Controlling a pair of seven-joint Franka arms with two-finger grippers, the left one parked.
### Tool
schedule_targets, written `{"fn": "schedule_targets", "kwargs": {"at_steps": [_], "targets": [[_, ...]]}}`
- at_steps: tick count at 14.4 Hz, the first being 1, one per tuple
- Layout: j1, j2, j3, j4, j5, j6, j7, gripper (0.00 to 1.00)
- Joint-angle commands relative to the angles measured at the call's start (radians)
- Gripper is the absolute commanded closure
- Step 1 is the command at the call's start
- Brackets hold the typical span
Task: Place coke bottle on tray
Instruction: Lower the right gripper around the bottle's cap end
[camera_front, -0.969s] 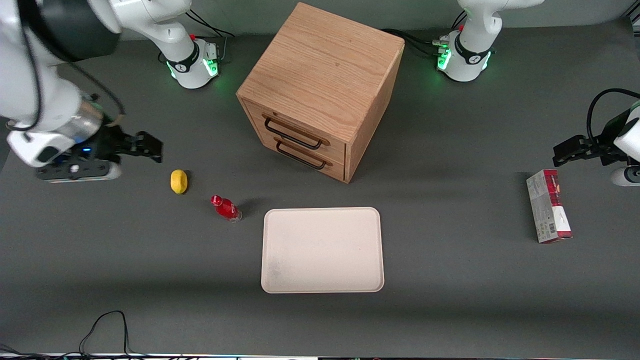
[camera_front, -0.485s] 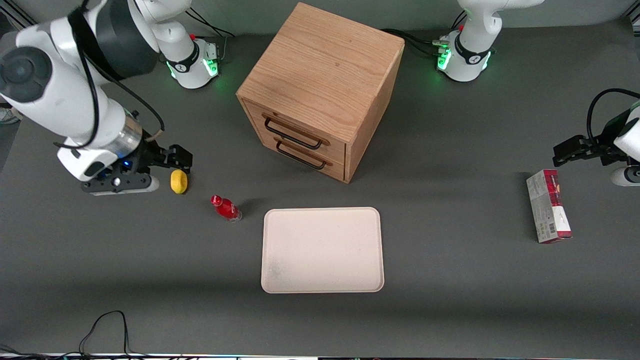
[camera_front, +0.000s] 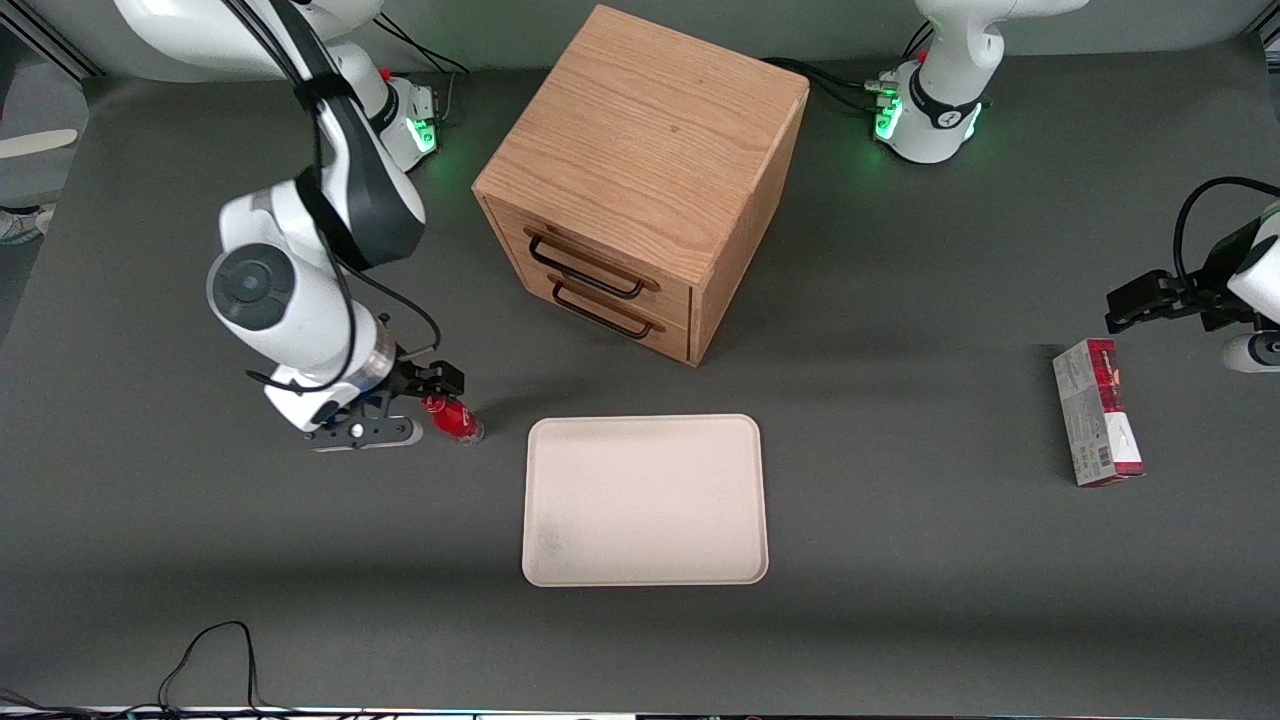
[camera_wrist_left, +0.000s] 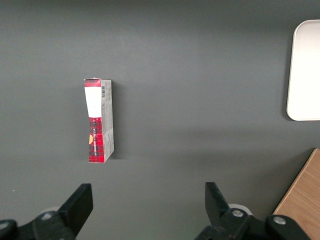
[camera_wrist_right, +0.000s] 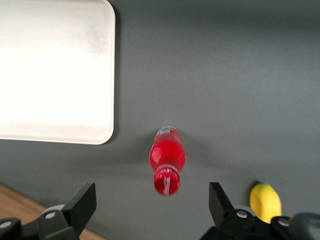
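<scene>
I have the gripper (camera_front: 432, 392) coming down toward the coke bottle (camera_front: 455, 418), with the arm over the working arm's end of the table. From the wrist camera the jaws stand wide apart, nothing between them yet, and the bottle (camera_wrist_right: 167, 159) sits roughly midway in the gap, cap toward the camera. It stands on the bare table (camera_front: 900, 560), close to the tray (camera_front: 645, 500) but not touching its rim, and a little farther from the front camera than the tray's nearest corner.

My worry starts with the lemon (camera_wrist_right: 265, 202), which lies just beside one finger (camera_wrist_right: 222, 204) in the wrist view (the arm hides it from the front camera). If I come down off-centre, that finger could clip the lemon and roll it.

Next, the bottle itself. It looks small, smooth and top-heavy enough that a finger touching first on one side would likely tip it over before the other closes; I judge a centred descent and a grip on the red body, below the cap, to be safest.

Then the tray: its low rim could catch the clear base if I carry the bottle across too low.

The wooden cabinet (camera_front: 640, 180) stands near the tray, farther from the front camera, so a wide swing of the arm might brush its drawers.
</scene>
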Motion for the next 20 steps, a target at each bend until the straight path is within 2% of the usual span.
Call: {"fn": "schedule_targets", "kwargs": {"at_steps": [1,5,15,16,20], "targets": [[0.01,-0.039,-0.009,-0.144,0.009,0.119,0.021,0.0],[0.01,-0.032,-0.01,-0.181,0.009,0.152,0.021,0.0],[0.008,0.008,-0.013,-0.138,0.009,0.159,0.021,0.0],[0.008,0.01,-0.013,-0.138,0.009,0.159,0.021,0.02],[0.008,0.01,-0.012,-0.138,0.009,0.159,0.021,0.48]]}}
